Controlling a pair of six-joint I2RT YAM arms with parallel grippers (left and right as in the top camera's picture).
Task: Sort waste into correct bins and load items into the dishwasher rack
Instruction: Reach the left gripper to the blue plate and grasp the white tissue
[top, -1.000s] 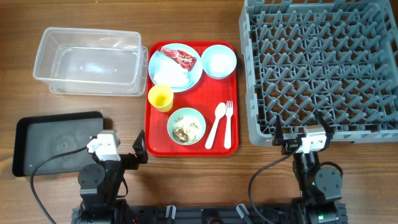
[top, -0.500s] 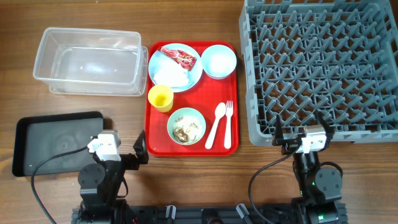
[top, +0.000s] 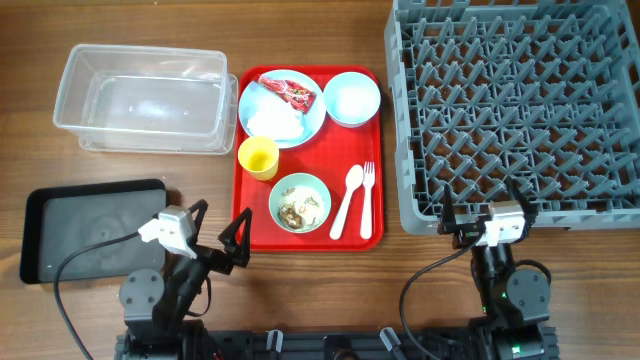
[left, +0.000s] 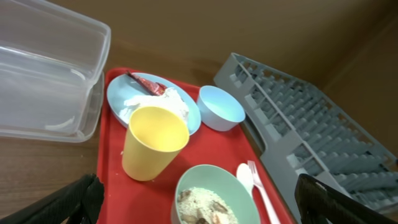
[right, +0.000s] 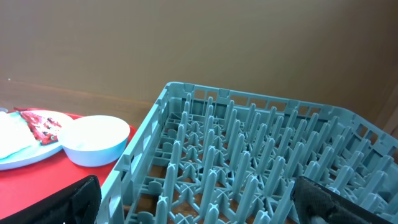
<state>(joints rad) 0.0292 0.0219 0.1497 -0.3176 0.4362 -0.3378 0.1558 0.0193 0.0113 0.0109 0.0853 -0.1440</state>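
On the wooden table (top: 320, 290), the left gripper (top: 220, 222), jaws wide, has swung toward the yellow cup (top: 258, 157) just ahead, so work likely begins there. The right gripper (top: 482, 212), equally wide, waits unmoved.

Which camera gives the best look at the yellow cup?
The left wrist view: the yellow cup stands close and upright, wall and rim visible. Overhead shows it small, from above only. The right wrist view misses it.

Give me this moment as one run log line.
left gripper: open, empty, beside red tray | right gripper: open, empty, at dishwasher rack edge | wrapper, napkin: on plate | scraps: in green bowl
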